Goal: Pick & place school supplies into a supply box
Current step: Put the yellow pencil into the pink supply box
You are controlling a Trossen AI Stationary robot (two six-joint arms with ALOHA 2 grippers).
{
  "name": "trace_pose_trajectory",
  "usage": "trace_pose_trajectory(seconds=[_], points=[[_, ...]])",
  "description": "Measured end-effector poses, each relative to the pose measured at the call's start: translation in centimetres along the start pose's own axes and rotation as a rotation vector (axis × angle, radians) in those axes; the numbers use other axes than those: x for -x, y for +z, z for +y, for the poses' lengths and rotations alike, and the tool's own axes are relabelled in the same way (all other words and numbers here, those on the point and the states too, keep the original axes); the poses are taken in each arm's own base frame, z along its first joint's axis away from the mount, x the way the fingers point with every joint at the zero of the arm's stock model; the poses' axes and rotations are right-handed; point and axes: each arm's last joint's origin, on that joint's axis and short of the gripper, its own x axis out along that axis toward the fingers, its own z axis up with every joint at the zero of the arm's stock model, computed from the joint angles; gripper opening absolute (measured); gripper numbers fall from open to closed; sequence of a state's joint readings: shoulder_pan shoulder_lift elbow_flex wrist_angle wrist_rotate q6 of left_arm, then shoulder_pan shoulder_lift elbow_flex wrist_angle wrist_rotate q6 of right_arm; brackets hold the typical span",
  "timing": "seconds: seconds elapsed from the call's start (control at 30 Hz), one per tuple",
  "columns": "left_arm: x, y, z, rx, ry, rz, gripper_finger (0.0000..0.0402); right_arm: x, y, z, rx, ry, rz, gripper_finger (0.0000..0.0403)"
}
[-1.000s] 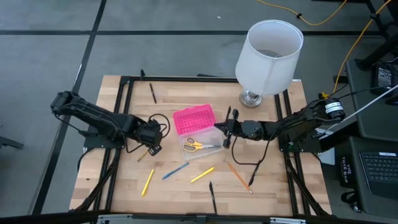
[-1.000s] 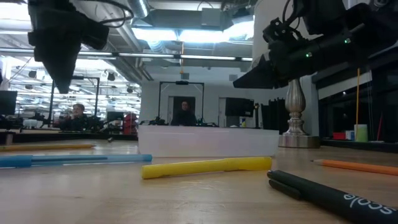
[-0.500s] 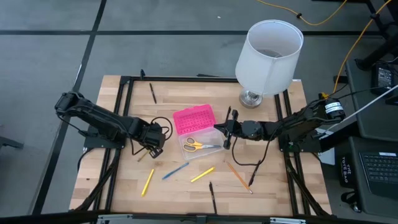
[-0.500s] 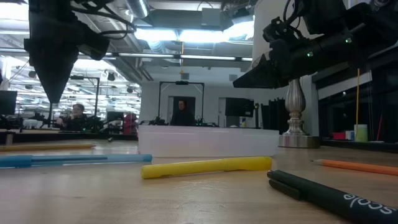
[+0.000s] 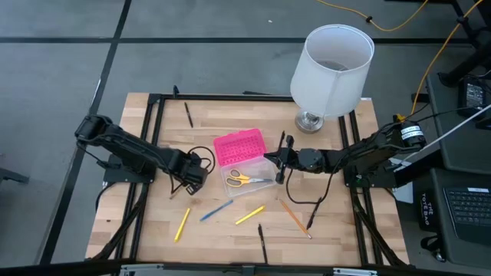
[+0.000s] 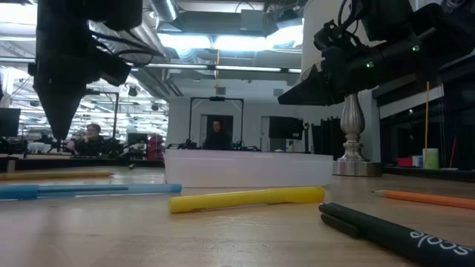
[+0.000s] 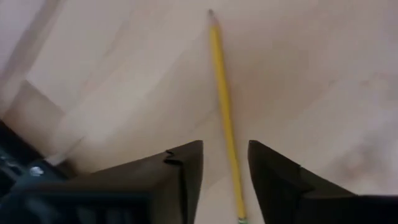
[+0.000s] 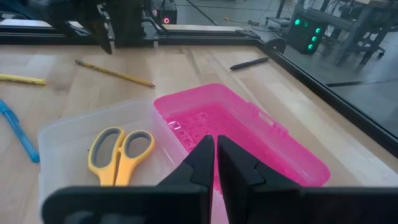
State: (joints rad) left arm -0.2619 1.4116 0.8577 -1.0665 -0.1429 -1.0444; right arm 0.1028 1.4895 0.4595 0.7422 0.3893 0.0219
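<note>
Pale wood worktop (image 5: 153,230), black frame bars (image 5: 149,153) along its edges. Centre: open supply box (image 5: 244,184), clear base beside the pink lid (image 5: 238,146). White lamp (image 5: 330,65) upper right. Black pen (image 5: 188,114) upper left. Lower half: yellow marker (image 5: 182,224), blue pen (image 5: 217,210), yellow marker (image 5: 250,215), orange pencil (image 5: 293,217), black pen (image 5: 261,242). A yellow pencil (image 7: 225,112) left of centre.

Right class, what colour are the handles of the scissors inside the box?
Yellow; the scissors show best in the right wrist view.
</note>
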Motion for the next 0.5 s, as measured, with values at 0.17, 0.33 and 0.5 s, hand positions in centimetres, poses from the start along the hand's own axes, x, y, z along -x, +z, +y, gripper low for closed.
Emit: trace_pose_trajectory(seconds=[0.17,0.33,0.5], points=[[-0.7,0.0,-0.4,-0.016,0.026,0.035,0.0148,0.0,0.0,0.0,0.0,0.0,0.0,0.0026],[-1.5,0.1,-0.7,-0.025,0.052,0.06,0.0152,0.0,0.0,0.0,0.0,0.0,0.001,0.0026],[-3.0,0.1,-0.7,-0.006,0.005,0.08,0.0145,0.0,0.0,0.0,0.0,0.0,0.0,0.0026]])
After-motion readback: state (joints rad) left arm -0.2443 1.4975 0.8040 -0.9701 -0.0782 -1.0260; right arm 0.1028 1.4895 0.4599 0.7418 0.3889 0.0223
